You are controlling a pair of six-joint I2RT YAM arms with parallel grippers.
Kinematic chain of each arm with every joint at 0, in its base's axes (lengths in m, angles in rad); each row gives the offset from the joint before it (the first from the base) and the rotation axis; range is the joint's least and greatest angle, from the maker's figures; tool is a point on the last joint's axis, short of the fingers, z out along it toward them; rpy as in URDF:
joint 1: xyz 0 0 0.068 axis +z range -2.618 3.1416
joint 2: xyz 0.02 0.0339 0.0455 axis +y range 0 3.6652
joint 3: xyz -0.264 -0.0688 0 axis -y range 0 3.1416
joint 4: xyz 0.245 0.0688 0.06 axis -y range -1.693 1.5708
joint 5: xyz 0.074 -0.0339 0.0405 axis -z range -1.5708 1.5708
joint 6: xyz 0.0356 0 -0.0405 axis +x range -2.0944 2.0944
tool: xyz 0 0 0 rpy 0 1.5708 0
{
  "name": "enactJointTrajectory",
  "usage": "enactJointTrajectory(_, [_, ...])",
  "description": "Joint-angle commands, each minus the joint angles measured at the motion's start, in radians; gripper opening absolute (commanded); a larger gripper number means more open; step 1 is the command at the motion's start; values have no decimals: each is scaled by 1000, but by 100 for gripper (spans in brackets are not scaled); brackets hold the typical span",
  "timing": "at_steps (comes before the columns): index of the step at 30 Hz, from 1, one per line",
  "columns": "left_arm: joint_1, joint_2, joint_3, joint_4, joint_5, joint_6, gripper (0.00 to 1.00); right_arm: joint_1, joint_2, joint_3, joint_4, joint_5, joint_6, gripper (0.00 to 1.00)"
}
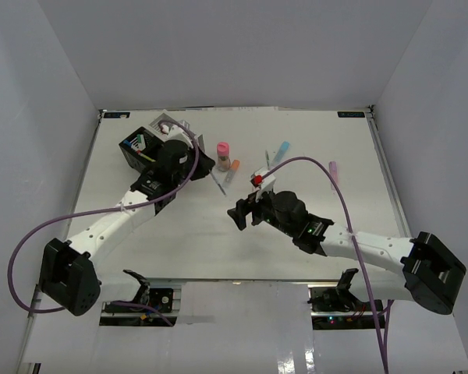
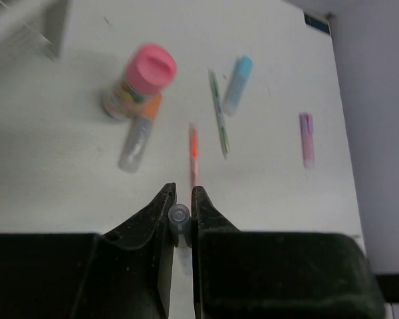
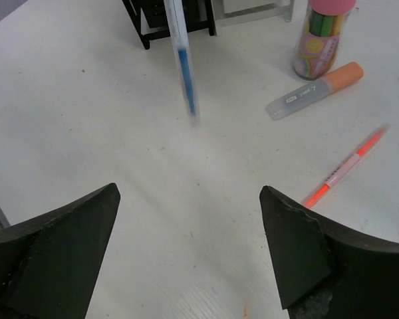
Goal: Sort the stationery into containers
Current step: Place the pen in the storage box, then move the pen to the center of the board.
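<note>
**Blue pen in the left gripper; container toward the far-left corner.**
We find the left gripper [image 2: 183, 193] closed tight on the blue pen [image 3: 183, 73], which hangs steeply with its tip down, just off the black container [image 1: 138, 148]. That container sits by the far-left corner, on this arm's side, so we judge the left arm far better placed. The right gripper [image 3: 188, 193] stands wide and empty at mid-desk.
</note>
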Motion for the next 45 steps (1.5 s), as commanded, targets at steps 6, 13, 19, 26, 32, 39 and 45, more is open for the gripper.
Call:
enactJointTrajectory(6, [319, 26, 181, 30, -254, 182, 2, -4, -41, -11, -34, 186, -16, 90])
enactJointTrajectory(13, [432, 143, 217, 107, -294, 233, 2, -9, -2, 12, -93, 267, -13, 90])
enactJointTrajectory(19, [484, 204, 199, 118, -303, 221, 6, -18, 41, 28, -125, 319, 7, 91])
enactJointTrajectory(26, [508, 203, 174, 87, -261, 219, 45, -55, 227, 156, -275, 402, 99, 98])
enactJointTrajectory(32, [510, 135, 182, 1, -248, 227, 82, -102, 378, 271, -329, 396, 175, 96])
enactJointTrajectory(39, [508, 22, 200, -165, -90, 227, 98, -161, 530, 382, -356, 362, 201, 87])
enactJointTrajectory(45, [508, -100, 130, -232, 126, 211, 98, -182, 639, 454, -369, 356, 220, 74])
